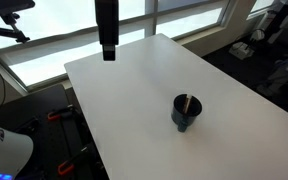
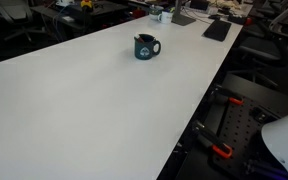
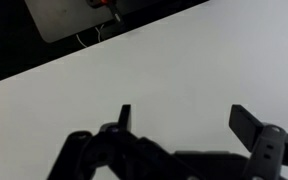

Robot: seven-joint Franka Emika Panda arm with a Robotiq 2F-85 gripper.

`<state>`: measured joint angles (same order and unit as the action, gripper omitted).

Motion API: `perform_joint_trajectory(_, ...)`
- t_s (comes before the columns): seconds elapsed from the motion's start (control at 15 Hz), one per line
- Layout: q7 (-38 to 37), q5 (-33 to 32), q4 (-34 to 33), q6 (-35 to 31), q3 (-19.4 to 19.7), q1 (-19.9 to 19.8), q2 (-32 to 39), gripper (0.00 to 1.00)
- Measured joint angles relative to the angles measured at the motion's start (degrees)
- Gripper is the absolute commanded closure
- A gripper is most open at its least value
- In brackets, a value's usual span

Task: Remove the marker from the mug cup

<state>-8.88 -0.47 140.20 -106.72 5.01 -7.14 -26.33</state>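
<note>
A dark navy mug cup (image 1: pixel 187 112) stands on the white table (image 1: pixel 134 90), also in the exterior view (image 2: pixel 146 47) near the table's far end. A thin orange-brown marker (image 1: pixel 187 102) leans inside the mug in an exterior view; its tip barely shows in the exterior view (image 2: pixel 144 38). My gripper (image 1: pixel 108 50) hangs high above the table's far edge, well away from the mug. In the wrist view the gripper (image 3: pixel 184 118) is open and empty over bare white table. The mug does not show in the wrist view.
Table edges drop to dark floor with red-handled clamps (image 2: pixel 220 152). Office chairs and desks (image 2: pixel 216 28) stand beyond the table. Windows (image 1: pixel 184 15) run behind the table. A white panel (image 3: pixel 69 15) lies past the table edge in the wrist view.
</note>
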Motion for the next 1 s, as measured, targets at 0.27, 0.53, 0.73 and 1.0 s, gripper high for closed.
perform_joint_trajectory(0.27, 3.44, -8.00, -2.77, -5.61, 0.22, -0.41, 5.37, 0.00)
perform_joint_trajectory(0.53, 8.76, -13.20, -6.06, -14.84, 1.84, -0.92, 14.06, 0.00)
perform_joint_trajectory(0.73, 13.09, -14.75, -9.76, -19.74, 3.15, -1.38, 21.28, 0.00)
perform_joint_trajectory(1.0, 22.41, -12.22, -17.25, -21.63, 4.09, -2.06, 31.23, 0.00)
